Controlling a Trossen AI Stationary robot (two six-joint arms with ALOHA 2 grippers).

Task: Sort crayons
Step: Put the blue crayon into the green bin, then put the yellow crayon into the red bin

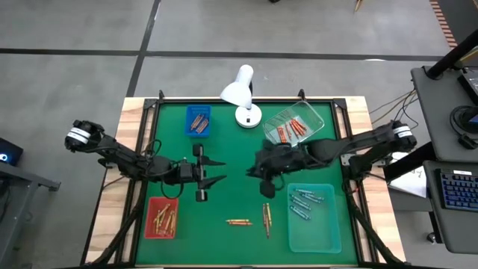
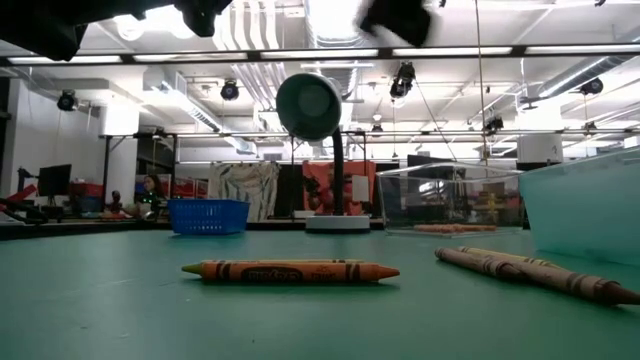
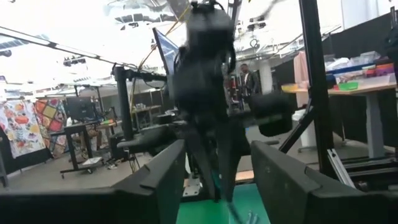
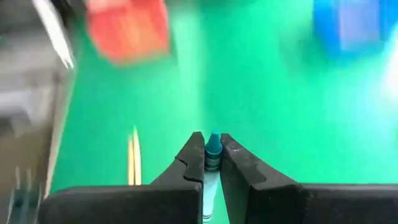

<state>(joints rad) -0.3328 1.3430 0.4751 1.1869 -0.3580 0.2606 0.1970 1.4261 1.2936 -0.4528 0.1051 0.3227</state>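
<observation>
1. Clamped between our right gripper's (image 4: 212,158) fingers is a blue crayon (image 4: 212,146), tip poking out, above the green mat (image 1: 231,142).
2. Our left gripper (image 1: 215,171) hangs spread, holding nothing, mid-table.
3. Loose crayons (image 1: 267,219) lie near the front edge.

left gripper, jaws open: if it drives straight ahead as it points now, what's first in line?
Most likely the right arm: it fills the left wrist view dead ahead of the left gripper, and overhead both face each other mid-table. How far off it is can't be judged.

Left tool (image 3: 217,180), fingers apart
</observation>
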